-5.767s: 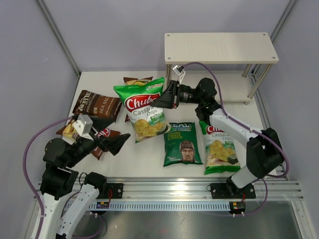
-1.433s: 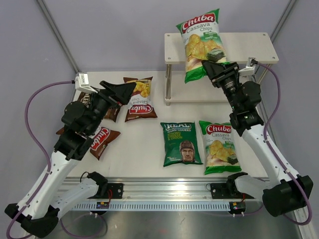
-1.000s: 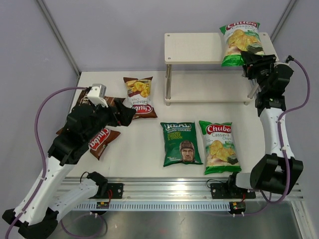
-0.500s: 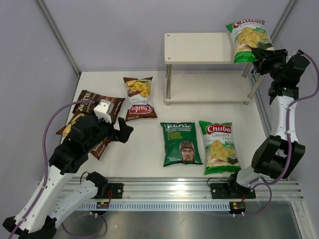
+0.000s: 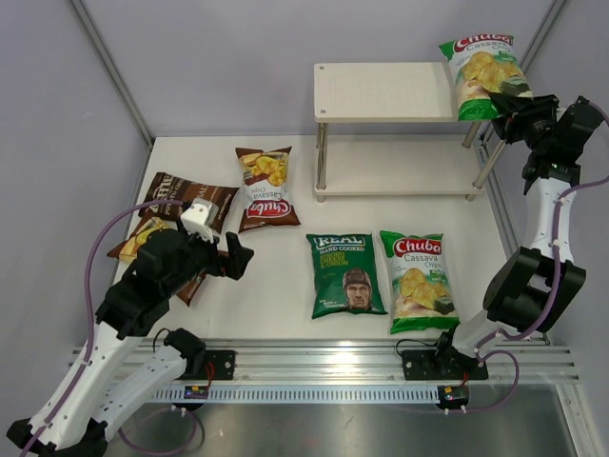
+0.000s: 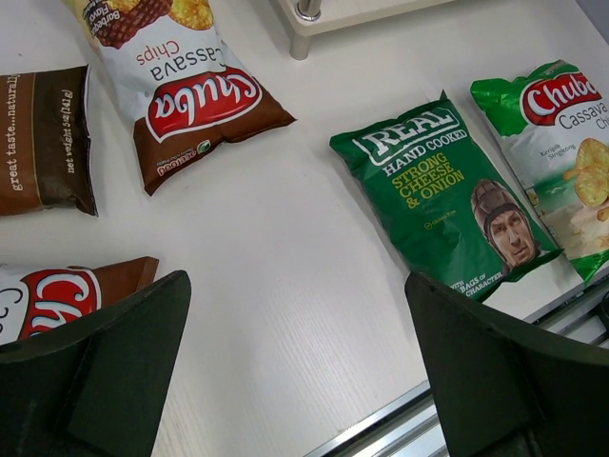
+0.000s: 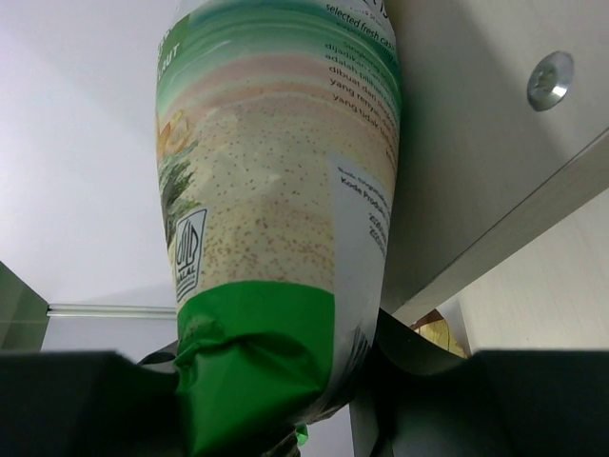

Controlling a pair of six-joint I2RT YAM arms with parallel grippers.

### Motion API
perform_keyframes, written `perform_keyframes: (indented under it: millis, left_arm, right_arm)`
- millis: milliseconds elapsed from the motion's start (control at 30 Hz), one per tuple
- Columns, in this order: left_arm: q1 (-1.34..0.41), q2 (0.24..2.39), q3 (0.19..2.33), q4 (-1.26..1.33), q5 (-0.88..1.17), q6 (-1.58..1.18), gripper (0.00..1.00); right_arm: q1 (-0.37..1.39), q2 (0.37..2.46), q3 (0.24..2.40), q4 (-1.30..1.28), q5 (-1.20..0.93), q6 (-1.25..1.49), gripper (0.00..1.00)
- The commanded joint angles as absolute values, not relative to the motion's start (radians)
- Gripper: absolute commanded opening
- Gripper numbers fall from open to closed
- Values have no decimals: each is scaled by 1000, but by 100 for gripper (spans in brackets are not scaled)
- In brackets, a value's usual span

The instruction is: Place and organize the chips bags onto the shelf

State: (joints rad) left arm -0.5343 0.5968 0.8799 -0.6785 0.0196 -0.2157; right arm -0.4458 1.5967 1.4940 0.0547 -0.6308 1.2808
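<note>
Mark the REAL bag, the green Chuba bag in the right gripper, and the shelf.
REAL bag (image 5: 355, 282): top external view, on the man's face.
held green Chuba bag (image 5: 481, 69): top external view, middle of its front.
shelf (image 5: 381, 90): top external view, bare top board.

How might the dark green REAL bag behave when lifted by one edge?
The REAL bag looks puffed, so probably light. Its glossy film may slip. The similar Chuba bag pinched by the right tool stands upright, so it likely keeps its shape.

A flat white tabletop (image 5: 276, 295) is enclosed by pale grey wall panels (image 5: 219, 57). A ribbed silver aluminium rail (image 5: 324, 364) runs along its near edge.
</note>
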Motion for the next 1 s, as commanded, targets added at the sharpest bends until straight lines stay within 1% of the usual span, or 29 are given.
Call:
perform_keyframes:
  millis: [0,100,200,233,333,400,433,667,800,933,967]
  left_arm:
    - [-532,594,874,-629,41,-199,99]
    - [-532,600,873,-629,46,-202,99]
    - [-532,597,870,-629,46,-202,99]
    - [-532,595,871,-629,46,-201,99]
    - [-532,595,868,-629,48,-201,99]
    - [-532,595,870,-627,49,-201,99]
    - [-532,595,870,-627,49,-201,99]
    - [-532,597,868,-629,51,-202,99]
    - [-532,595,867,-630,49,-204,99]
    - [-532,597,867,-630,51,-204,99]
    - [-532,598,867,-630,51,-204,99]
  right_arm:
    - [-469,1614,1516,-51,-641,1246,37]
    - [-482,1606,1509,-61,-633,1247,38]
    - [-485,1606,1522,-74,-646,1243,42]
    - [-485,1608,1531,-93,-644,1238,45]
    - [-486,1618,1561,-133,-673,1209,64]
    - [-486,1618,1569,-158,-684,1183,73]
    - [-486,1611,1571,-181,-678,1174,74]
    - [-488,1565,1559,-244,-618,1131,73]
    - [-494,1551,1555,-252,-603,1143,65]
    - [-502,1542,1560,-230,-601,1184,53]
    - [-502,1542,1563,-230,-598,1187,52]
